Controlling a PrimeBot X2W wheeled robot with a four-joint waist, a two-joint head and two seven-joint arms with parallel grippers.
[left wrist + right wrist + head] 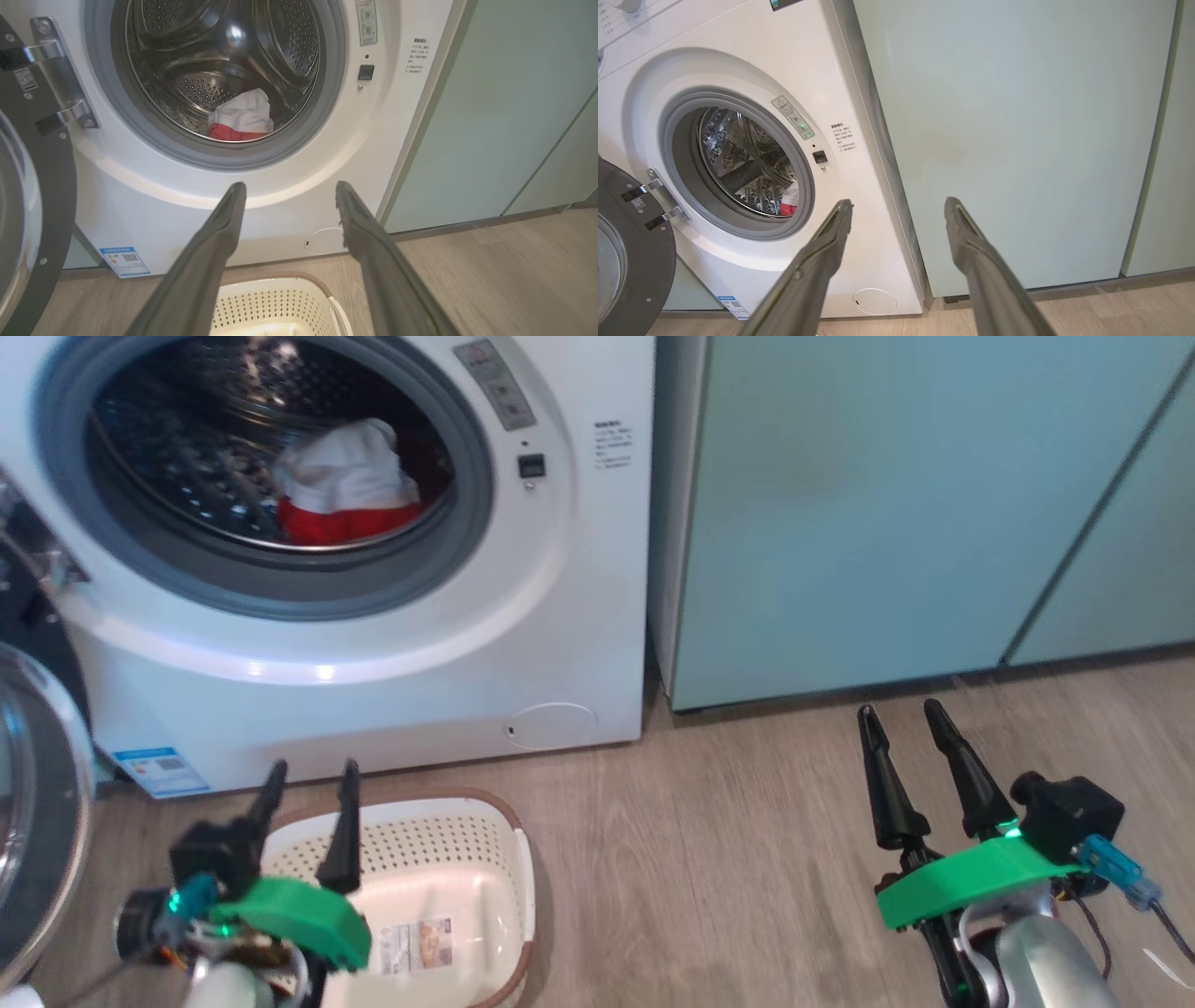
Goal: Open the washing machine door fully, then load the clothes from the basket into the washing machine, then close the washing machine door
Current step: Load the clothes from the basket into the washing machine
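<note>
Nearest, the left tool (315, 767) hangs above the basket (448, 849), fingers spread with nothing between them. The right tool (901, 709) is well apart to the right over bare floor (700, 821), also spread and empty. The basket sits on the floor just in front of the washer (420, 644). Its bottom label shows and no fabric is seen in the part in view, so loading looks done.

The door (47, 775) stands swung out at the far left, beside the left tool, on its hinge (65, 93). Further back the clothes (345, 490), red with white on top, lie in the drum (187, 457) behind the gasket (308, 593). Pale cabinets (887, 504) stand to the right of the washer.

What remains, I judge, is closing the door, and several things could go wrong:

- **Pinched fabric:** The red edge lies close to the drum's front lip. If it slumps forward, the glass bowl could pinch it against the gasket and the latch would not catch.
- **Slipping finger:** The black ring is glossy and curved. A pushing finger could slide off, leaving the door ajar or the finger caught between door and washer.
- **Basket in the way:** The basket lies near the door's sweep. Whether the door clears its rim I cannot tell, and a snag would stall the swing or shove the basket.
- **Short push:** A push stopped short would leave the door unlatched.
</note>
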